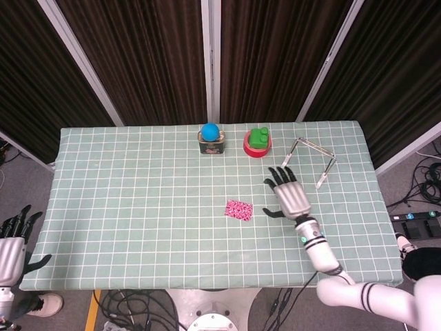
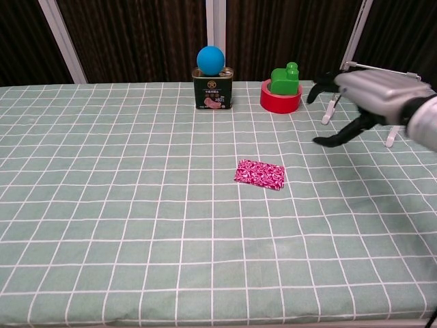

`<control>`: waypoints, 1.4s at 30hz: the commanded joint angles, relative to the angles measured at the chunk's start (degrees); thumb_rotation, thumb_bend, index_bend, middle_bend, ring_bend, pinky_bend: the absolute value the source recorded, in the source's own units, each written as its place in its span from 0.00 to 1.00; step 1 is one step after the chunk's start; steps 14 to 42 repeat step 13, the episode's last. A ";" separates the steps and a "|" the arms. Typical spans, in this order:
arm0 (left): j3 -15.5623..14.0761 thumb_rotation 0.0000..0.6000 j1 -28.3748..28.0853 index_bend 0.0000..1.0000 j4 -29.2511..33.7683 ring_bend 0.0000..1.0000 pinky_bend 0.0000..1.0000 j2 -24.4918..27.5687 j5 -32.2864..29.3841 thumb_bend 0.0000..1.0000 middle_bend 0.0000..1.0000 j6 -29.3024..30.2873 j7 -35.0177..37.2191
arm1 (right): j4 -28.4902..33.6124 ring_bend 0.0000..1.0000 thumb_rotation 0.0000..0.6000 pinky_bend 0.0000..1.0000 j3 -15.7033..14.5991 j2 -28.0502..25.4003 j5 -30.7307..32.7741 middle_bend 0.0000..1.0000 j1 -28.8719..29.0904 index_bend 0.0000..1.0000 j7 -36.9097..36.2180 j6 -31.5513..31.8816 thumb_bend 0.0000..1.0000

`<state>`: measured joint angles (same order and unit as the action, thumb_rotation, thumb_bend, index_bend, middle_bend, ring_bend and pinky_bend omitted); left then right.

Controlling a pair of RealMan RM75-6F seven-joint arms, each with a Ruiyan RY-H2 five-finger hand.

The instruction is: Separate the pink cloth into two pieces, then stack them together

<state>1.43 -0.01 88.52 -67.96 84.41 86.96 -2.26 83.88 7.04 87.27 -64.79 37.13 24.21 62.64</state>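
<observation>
My right hand (image 1: 291, 195) hovers empty, fingers spread, right of the pink cloth (image 1: 238, 209) lying flat mid-table. My left hand (image 1: 10, 241) waits off-table, released. I'd pinch only the top layer's edge.

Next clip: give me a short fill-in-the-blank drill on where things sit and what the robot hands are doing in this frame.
1. The small pink patterned cloth lies flat on the ____ checked tablecloth, touched by neither robot hand.
2. The blue ball rests on top of the dark ____.
3. The green toy block sits in the ____ ring-shaped holder.
4. The right robot hand holds ____, its fingers spread apart.

Missing words: green; tin can; red; nothing
</observation>
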 commanded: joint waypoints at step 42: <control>-0.15 1.00 -0.18 0.18 -0.69 0.13 0.16 -1.07 0.79 0.06 0.13 0.39 0.08 | 8.13 0.00 0.70 0.00 -13.49 -19.70 -25.78 0.00 -23.64 0.12 -20.50 29.20 0.16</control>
